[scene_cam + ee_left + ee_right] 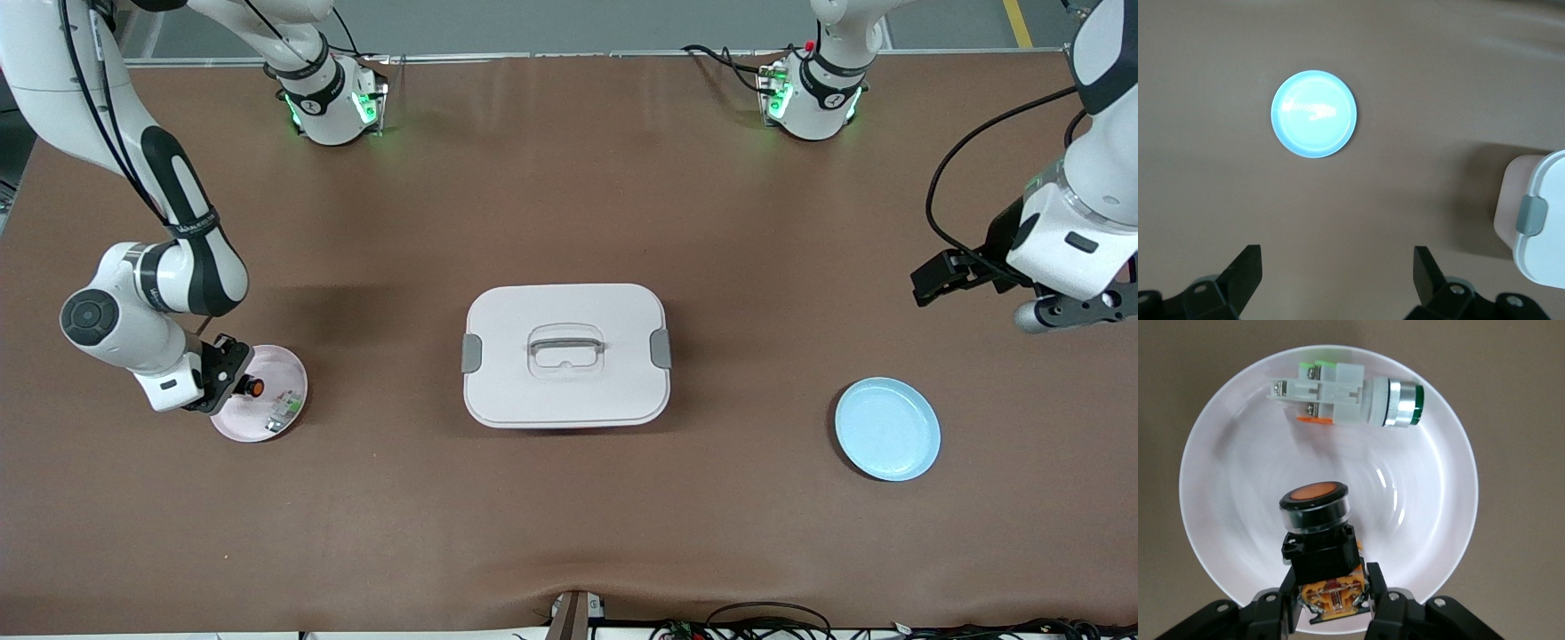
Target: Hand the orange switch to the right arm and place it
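Observation:
The orange switch (1315, 503), a black body with an orange round cap (254, 388), sits between the fingers of my right gripper (1331, 579), which is shut on its orange base. The right gripper (229, 378) holds it low over the pale pink plate (263, 435) at the right arm's end of the table; I cannot tell whether the switch touches the plate (1431, 513). My left gripper (1338, 267) is open and empty, hanging above bare table at the left arm's end (929, 283), with the blue plate (1313, 113) beneath and ahead of it.
A green-and-white switch (1351, 393) lies in the pink plate (286, 409), beside the held one. A white lidded box (566, 356) with grey latches stands mid-table. The empty blue plate (887, 428) lies nearer the front camera than the left gripper.

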